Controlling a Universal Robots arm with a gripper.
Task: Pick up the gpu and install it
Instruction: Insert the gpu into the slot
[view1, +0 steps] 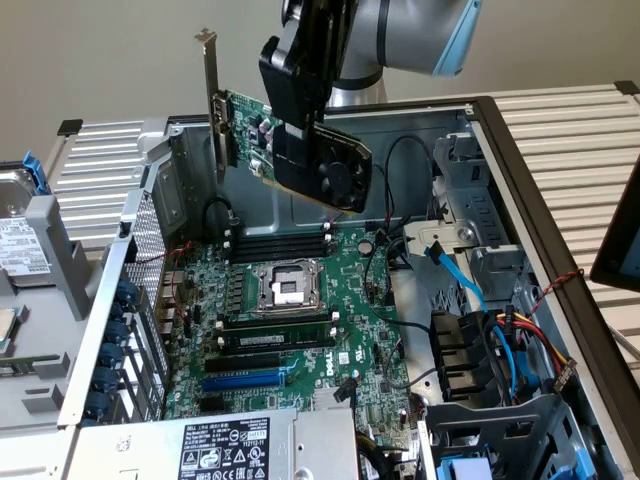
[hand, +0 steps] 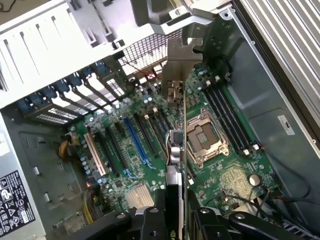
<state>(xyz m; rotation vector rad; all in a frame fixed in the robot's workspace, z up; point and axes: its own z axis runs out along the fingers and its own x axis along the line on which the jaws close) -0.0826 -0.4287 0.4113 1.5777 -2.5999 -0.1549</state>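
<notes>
The gpu (view1: 262, 135), a small green card with a black fan shroud and a long silver end bracket, hangs in the air above the open computer case. My gripper (view1: 305, 145) is shut on its black shroud, holding it tilted, bracket end toward the exterior view's left. In the wrist view the gpu (hand: 178, 125) shows edge-on between my fingers (hand: 165, 205), its silver bracket pointing away over the motherboard (hand: 150, 145). Below it lie the blue expansion slot (view1: 243, 379) and the black slots beside it, with the CPU socket (view1: 285, 287) nearby.
The large green motherboard (view1: 360, 330) fills the case floor. Black memory sticks (view1: 280, 240) sit behind the socket. Blue, red and black cables (view1: 470, 290) run at the exterior view's right. A power supply (view1: 225, 450) sits at the front, rear slot openings (view1: 110, 340) at the left.
</notes>
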